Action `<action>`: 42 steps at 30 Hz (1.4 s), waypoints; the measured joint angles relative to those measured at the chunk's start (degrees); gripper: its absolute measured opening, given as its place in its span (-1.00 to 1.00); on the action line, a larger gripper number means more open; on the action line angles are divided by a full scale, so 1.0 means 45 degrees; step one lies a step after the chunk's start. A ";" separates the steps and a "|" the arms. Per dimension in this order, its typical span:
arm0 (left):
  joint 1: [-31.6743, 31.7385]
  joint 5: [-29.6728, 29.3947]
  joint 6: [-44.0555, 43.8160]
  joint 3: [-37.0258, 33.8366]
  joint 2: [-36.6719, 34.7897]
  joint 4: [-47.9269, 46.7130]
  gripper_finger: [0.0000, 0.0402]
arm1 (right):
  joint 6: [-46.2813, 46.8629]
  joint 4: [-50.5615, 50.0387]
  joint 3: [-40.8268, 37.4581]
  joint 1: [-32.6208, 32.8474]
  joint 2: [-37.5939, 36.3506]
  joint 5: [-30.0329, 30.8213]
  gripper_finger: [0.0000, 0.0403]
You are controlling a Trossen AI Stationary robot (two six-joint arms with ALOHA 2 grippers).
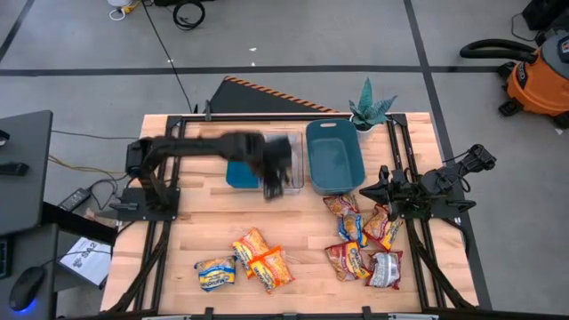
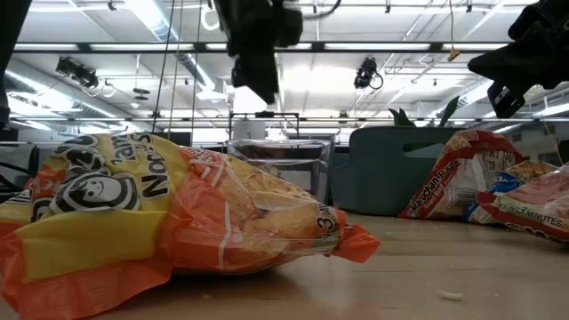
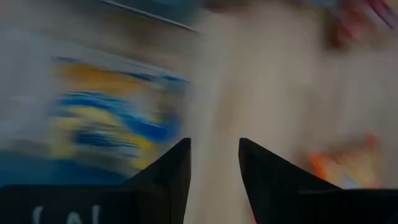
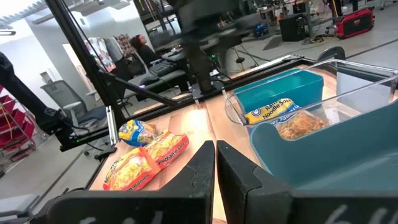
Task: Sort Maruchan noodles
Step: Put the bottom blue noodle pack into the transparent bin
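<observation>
Your left gripper [image 1: 274, 182] hung over the clear bin [image 1: 293, 169], fingers slightly apart, empty. Right gripper [image 1: 378, 189] waited nearly closed, empty. Noodles [image 1: 258, 258] lay across the table [image 1: 196, 213].

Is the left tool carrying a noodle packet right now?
No, the left wrist view shows the left tool with an empty gap between its fingers.

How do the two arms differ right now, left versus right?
The left gripper reaches out over the bins near the clear bin, fingers apart and empty; the right gripper sits at the table's right edge beside the teal bin, fingers nearly closed, also empty. The left arm is motion-blurred; the right looks sharp, seemingly waiting. Neither holds a packet.
</observation>
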 joint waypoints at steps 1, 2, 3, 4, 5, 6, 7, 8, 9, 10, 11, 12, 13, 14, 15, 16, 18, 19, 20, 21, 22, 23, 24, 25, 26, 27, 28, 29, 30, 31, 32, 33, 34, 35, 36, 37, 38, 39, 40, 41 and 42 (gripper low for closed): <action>-0.0467 0.0028 0.0018 0.0000 0.0000 -0.0305 -0.30 | 0.0003 -0.0001 0.0000 -0.0003 -0.0003 0.0000 -0.89; -0.0921 0.0026 0.0005 0.0000 0.0000 -0.0725 -0.30 | 0.0004 0.0000 -0.0005 -0.0004 0.0001 0.0000 -0.89; -0.1372 -0.0111 -0.0047 0.0000 0.0000 -0.1174 -0.30 | 0.0003 0.0000 -0.0004 -0.0003 0.0001 0.0000 -0.89; -0.1839 -0.0324 -0.0140 0.0000 0.0000 -0.1563 -0.30 | 0.0000 -0.0004 0.0000 -0.0004 0.0001 0.0000 -0.89; -0.2334 -0.0584 -0.0387 -0.0004 0.0000 -0.1926 -0.30 | 0.0002 -0.0005 -0.0002 -0.0002 0.0001 0.0000 -0.89; -0.2791 -0.0906 -0.0700 -0.0005 0.0000 -0.2172 -0.30 | 0.0001 0.0000 0.0000 -0.0001 -0.0001 0.0000 -0.89; -0.3254 -0.1142 -0.1064 -0.0005 0.0000 -0.2247 -0.30 | 0.0001 -0.0002 -0.0002 0.0001 0.0001 0.0000 -0.89; -0.3688 -0.1341 -0.1491 -0.0005 0.0000 -0.2273 -0.30 | 0.0001 -0.0004 -0.0002 -0.0003 0.0000 0.0000 -0.89; -0.4072 -0.1421 -0.1980 -0.0005 0.0000 -0.2313 -0.30 | 0.0004 -0.0002 0.0000 0.0001 -0.0001 0.0000 -0.89; -0.4418 -0.1391 -0.2535 -0.0005 0.0003 -0.2337 -0.30 | 0.0004 -0.0001 -0.0005 -0.0004 0.0001 0.0000 -0.89; -0.4750 -0.1310 -0.3168 -0.0005 0.0000 -0.2346 -0.30 | 0.0004 0.0000 -0.0004 -0.0003 0.0001 0.0000 -0.89; -0.5032 -0.1174 -0.3854 -0.0005 0.0000 -0.2362 -0.30 | 0.0004 0.0000 -0.0005 -0.0004 -0.0004 0.0000 -0.89; -0.5306 -0.1057 -0.4592 -0.0005 0.0001 -0.2385 -0.30 | 0.0004 0.0000 -0.0005 -0.0003 -0.0003 0.0000 -0.89; -0.5601 -0.0943 -0.5333 -0.0005 0.0003 -0.2386 -0.30 | 0.0004 -0.0005 -0.0005 0.0000 -0.0004 0.0000 -0.89; -0.5915 -0.0923 -0.6059 -0.0005 0.0005 -0.2384 -0.30 | 0.0004 -0.0002 -0.0003 0.0001 -0.0002 0.0000 -0.89; -0.6228 -0.0956 -0.6765 -0.0005 0.0005 -0.2379 -0.30 | 0.0004 -0.0002 -0.0005 0.0001 0.0001 0.0000 -0.89; -0.6967 -0.1096 -0.8393 -0.0005 0.0022 -0.2373 -0.30 | 0.0004 -0.0005 -0.0005 0.0001 -0.0003 0.0000 -0.89; -0.7340 -0.1153 -0.9261 -0.0005 0.0044 -0.2341 -0.30 | 0.0004 -0.0001 -0.0001 0.0001 0.0001 0.0000 -0.89; -0.7722 -0.1189 -1.0137 -0.0006 0.0056 -0.2312 -0.30 | 0.0004 -0.0005 -0.0005 -0.0004 -0.0004 0.0000 -0.89; -0.8113 -0.1295 -1.1037 -0.0010 0.0058 -0.2278 -0.30 | 0.0001 -0.0005 0.0000 -0.0004 -0.0003 0.0000 -0.89; -0.8514 -0.1472 -1.1979 -0.0010 0.0058 -0.2204 -0.30 | 0.0004 -0.0003 0.0000 0.0001 0.0001 0.0000 -0.89; -0.8897 -0.1728 -1.2937 -0.0010 0.0058 -0.2099 -0.30 | 0.0004 -0.0005 -0.0005 -0.0004 -0.0003 0.0000 -0.89; -0.9264 -0.1992 -1.3934 -0.0010 0.0058 -0.2041 -0.30 | 0.0004 -0.0005 0.0000 -0.0004 0.0001 0.0000 -0.89; -0.9651 -0.2258 -1.4979 -0.0010 0.0058 -0.2035 -0.30 | 0.0004 -0.0005 -0.0005 -0.0002 0.0001 0.0000 -0.89; -0.9981 -0.2466 -1.5931 -0.0010 0.0058 -0.2022 -0.30 | 0.0004 -0.0005 -0.0004 -0.0002 0.0000 0.0000 -0.89; -1.0291 -0.2585 -1.6861 -0.0010 0.0081 -0.2011 -0.30 | 0.0004 -0.0005 -0.0005 -0.0004 0.0001 0.0000 -0.89; -1.0589 -0.2628 -1.7768 -0.0005 0.0172 -0.1993 -0.30 | 0.0003 -0.0005 -0.0005 0.0001 0.0000 0.0000 -0.89; -1.0890 -0.2617 -1.8668 -0.0005 0.0312 -0.1930 -0.30 | 0.0003 -0.0005 0.0000 0.0000 -0.0003 0.0000 -0.89; -1.1170 -0.2547 -1.9435 -0.0005 0.0541 -0.1805 -0.32 | 0.0001 -0.0005 -0.0002 -0.0004 0.0001 0.0000 -0.89; -1.1379 -0.2287 -2.0015 -0.0005 0.0794 -0.1577 -0.33 | 0.0004 0.0000 -0.0005 0.0001 0.0001 0.0000 -0.89; -1.1529 -0.1854 -2.0469 -0.0005 0.1098 -0.1298 -0.35 | 0.0001 -0.0004 -0.0004 -0.0004 -0.0001 0.0000 -0.89; -1.1616 -0.1381 -2.0796 0.0029 0.1406 -0.1128 -0.38 | 0.0003 -0.0005 0.0000 0.0000 -0.0003 0.0000 -0.89; -1.1667 -0.0791 -2.0997 0.0176 0.1738 -0.1125 -0.40 | 0.0000 -0.0005 0.0000 -0.0004 0.0001 0.0000 -0.89; -1.1709 -0.0319 -2.1125 0.0384 0.2068 -0.1135 -0.41 | 0.0004 -0.0005 0.0000 -0.0004 0.0001 0.0000 -0.89; -1.1704 0.0039 -2.1178 0.0630 0.2367 -0.1252 -0.42 | 0.0002 -0.0005 0.0000 -0.0001 -0.0002 0.0000 -0.89; -1.1691 0.0282 -2.1253 0.0895 0.2626 -0.1438 -0.43 | 0.0001 -0.0003 -0.0002 0.0000 0.0001 0.0000 -0.89; -1.1683 0.0367 -2.1324 0.1169 0.2849 -0.1667 -0.44 | 0.0004 -0.0002 -0.0002 -0.0004 0.0001 0.0000 -0.89; -1.1659 0.0441 -2.1388 0.1462 0.3038 -0.1890 -0.45 | 0.0002 -0.0005 -0.0001 0.0001 -0.0002 0.0000 -0.89; -1.1618 0.0489 -2.1417 0.1760 0.3186 -0.2085 -0.45 | -0.0001 -0.0005 0.0000 0.0001 -0.0003 0.0000 -0.89; -1.1589 0.0486 -2.1422 0.2081 0.3301 -0.2358 -0.45 | 0.0004 -0.0005 -0.0005 -0.0004 -0.0004 0.0000 -0.89; -1.1571 0.0491 -2.1430 0.2385 0.3401 -0.2774 -0.45 | 0.0004 -0.0005 0.0000 0.0001 0.0001 0.0000 -0.89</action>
